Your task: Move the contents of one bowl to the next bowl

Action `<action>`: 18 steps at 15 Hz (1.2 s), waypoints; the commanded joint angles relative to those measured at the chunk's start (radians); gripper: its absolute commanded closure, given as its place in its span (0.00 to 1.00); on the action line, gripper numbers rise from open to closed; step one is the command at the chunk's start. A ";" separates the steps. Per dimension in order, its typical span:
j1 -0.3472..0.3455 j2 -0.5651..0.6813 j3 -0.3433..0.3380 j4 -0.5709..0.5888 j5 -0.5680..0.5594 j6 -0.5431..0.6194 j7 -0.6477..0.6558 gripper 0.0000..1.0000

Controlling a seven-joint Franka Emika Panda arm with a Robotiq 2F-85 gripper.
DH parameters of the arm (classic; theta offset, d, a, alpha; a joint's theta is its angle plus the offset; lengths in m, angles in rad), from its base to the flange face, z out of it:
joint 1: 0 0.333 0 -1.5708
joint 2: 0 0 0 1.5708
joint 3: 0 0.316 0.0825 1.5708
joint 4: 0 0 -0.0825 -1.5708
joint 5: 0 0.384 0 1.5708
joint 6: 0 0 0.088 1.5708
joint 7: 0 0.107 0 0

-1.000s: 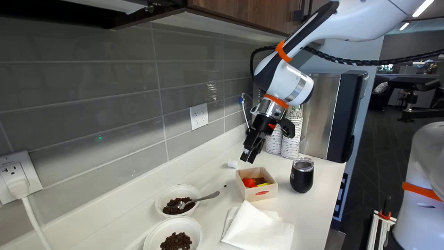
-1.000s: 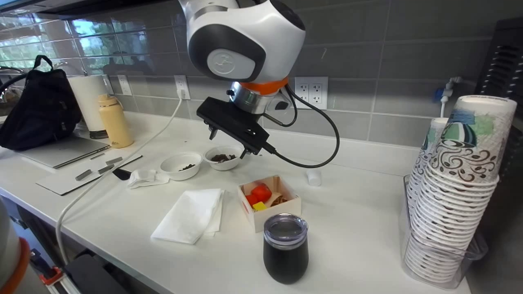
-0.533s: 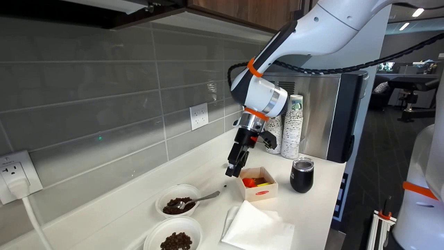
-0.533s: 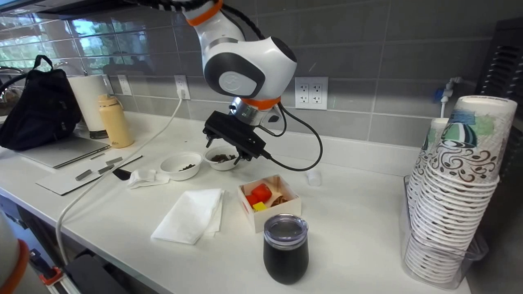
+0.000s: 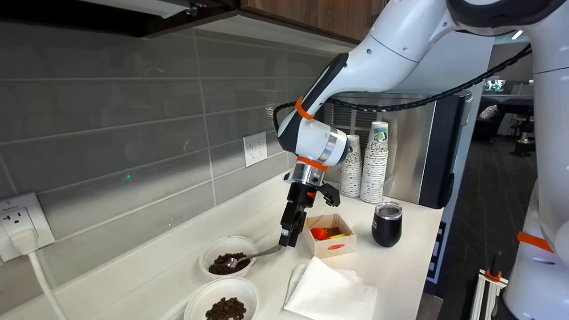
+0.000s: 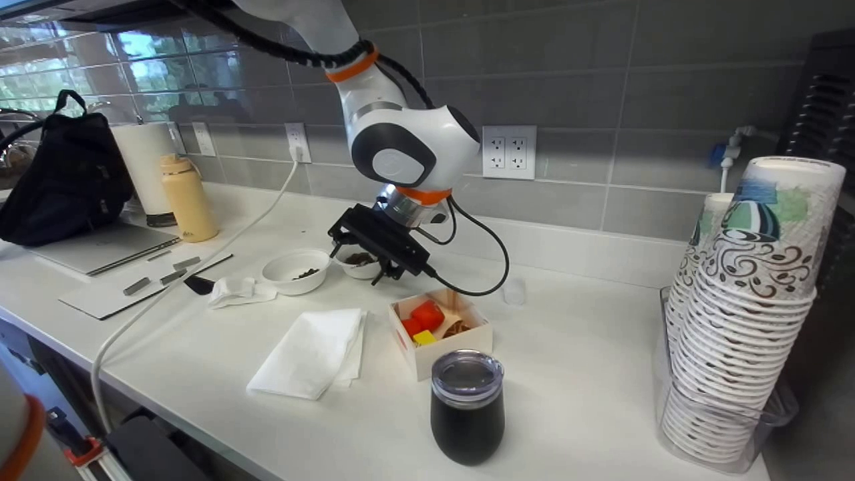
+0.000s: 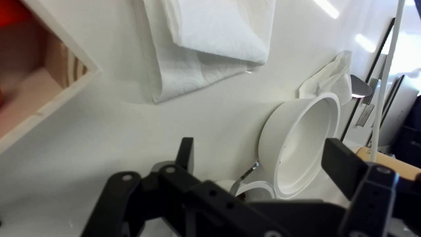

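Silver metal spoon (image 5: pixel 257 254) sits in round white bowl (image 5: pixel 240 245), head among dark brown pellets (image 5: pixel 218 269); long axis slanted, handle out over rim, end toward my fingers (image 7: pixel 343 164). Fingers spread wide, right at handle end; touching or not, can't tell. Wrist view: only part of spoon shows past fingers; open pale wooden box (image 7: pixel 64 92) and folded white paper napkin (image 7: pixel 210 49) cropped. Second round white bowl (image 5: pixel 242 291), also holding pellets, just beside, on white desk (image 5: pixel 272 278).

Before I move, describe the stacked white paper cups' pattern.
Brown swirls with blue and green patches on the paper cups, clearest in an exterior view.
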 commanded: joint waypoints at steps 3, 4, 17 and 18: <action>-0.041 0.101 0.060 0.094 0.015 -0.033 -0.014 0.00; -0.044 0.113 0.066 0.106 0.014 -0.032 -0.011 0.00; -0.072 0.216 0.108 0.214 0.006 -0.080 -0.007 0.26; -0.072 0.217 0.108 0.216 0.006 -0.082 -0.007 0.34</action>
